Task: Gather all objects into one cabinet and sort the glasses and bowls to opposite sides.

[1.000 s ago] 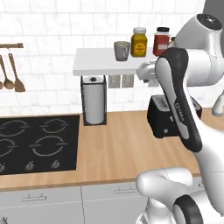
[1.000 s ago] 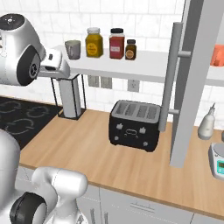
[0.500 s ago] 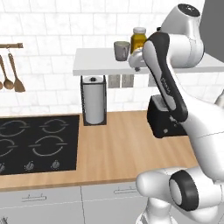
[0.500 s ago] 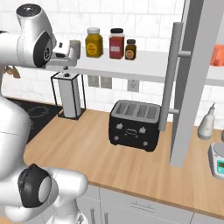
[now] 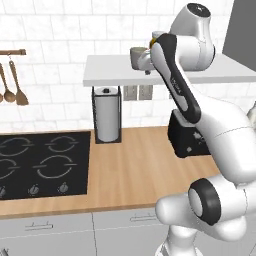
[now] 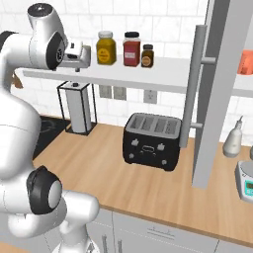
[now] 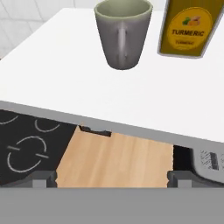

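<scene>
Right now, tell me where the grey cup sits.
The grey cup stands on the white shelf, left of the turmeric jar in the hand view.

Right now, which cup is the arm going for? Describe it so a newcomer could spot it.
Find the white wall shelf above the paper towel holder. Near its left end stands a small grey cup, beside a yellow turmeric jar. It is the one open, lidless, plain grey vessel there; its neighbours are lidded spice jars.

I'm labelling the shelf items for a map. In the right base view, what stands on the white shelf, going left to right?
Grey cup beside the gripper → yellow turmeric jar → red jar → small dark jar → orange cup at the far right.
</scene>
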Available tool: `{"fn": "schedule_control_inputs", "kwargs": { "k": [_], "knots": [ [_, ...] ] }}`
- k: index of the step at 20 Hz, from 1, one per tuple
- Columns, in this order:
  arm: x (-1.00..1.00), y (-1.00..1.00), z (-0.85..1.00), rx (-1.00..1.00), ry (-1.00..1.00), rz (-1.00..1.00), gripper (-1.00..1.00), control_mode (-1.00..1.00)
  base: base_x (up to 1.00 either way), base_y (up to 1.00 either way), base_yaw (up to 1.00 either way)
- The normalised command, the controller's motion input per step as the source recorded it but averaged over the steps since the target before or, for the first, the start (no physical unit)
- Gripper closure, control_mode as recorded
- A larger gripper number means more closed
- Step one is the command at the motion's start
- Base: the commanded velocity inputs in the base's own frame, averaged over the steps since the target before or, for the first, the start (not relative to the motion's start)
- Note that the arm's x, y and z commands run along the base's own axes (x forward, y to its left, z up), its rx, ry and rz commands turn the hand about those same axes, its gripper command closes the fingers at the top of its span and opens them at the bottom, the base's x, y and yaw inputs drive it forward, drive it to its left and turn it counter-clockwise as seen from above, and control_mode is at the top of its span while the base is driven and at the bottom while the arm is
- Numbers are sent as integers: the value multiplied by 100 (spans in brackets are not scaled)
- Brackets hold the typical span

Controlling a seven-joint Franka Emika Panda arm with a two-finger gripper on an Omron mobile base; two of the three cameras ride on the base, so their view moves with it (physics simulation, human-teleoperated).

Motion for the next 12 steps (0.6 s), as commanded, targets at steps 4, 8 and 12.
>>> {"fn": "schedule_control_inputs", "kwargs": {
  "k": [4, 8, 12],
  "knots": [
    [46, 0, 0, 0, -11, 0, -100, -100, 0, 0, 0],
    [41, 0, 0, 0, -5, 0, -100, -100, 0, 0, 0],
    [42, 1, 0, 0, 0, 0, -100, -100, 0, 0, 0]
  ]
}}
